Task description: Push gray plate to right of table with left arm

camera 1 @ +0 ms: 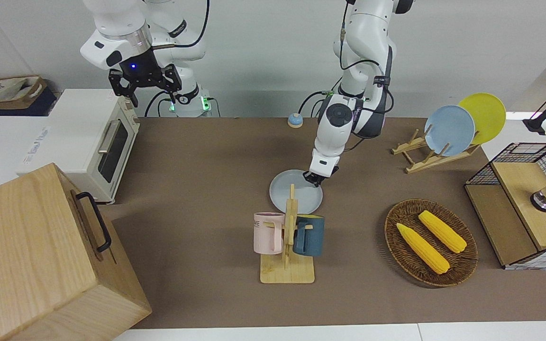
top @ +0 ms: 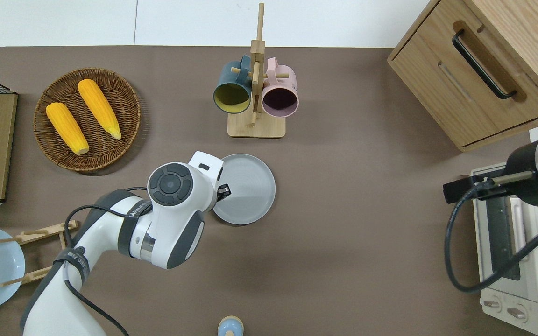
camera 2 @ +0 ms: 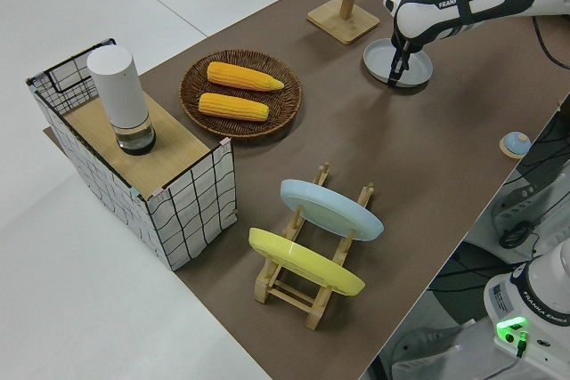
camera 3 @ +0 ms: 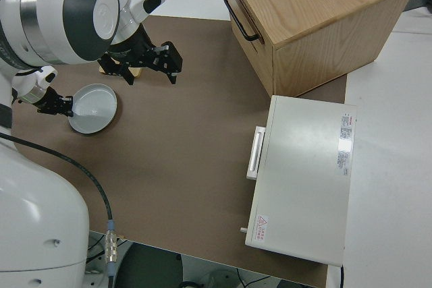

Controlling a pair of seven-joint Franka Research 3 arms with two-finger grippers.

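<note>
Pushing looks well under way: the left arm's (top: 175, 214) jaws sit low on the gray plate (top: 245, 189), tips planted inside its rim at the edge toward the left arm's end, presumably so the rim catches and the plate slides flat along the table (top: 343, 261) toward the right arm's end. Whether those jaws are spread or pressed together I cannot tell. From the jaws, the mug rack (top: 256, 88) stands farther from the robots, just beside the plate; the right arm is parked.
</note>
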